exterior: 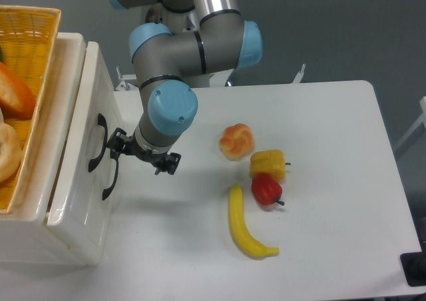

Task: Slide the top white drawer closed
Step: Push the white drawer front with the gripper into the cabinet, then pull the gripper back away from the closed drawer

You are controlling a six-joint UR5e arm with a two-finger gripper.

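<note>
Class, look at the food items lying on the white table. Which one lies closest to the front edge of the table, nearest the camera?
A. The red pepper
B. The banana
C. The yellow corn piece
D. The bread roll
B. The banana lies lowest in the picture, below the red pepper, the yellow corn piece and the bread roll.
</note>
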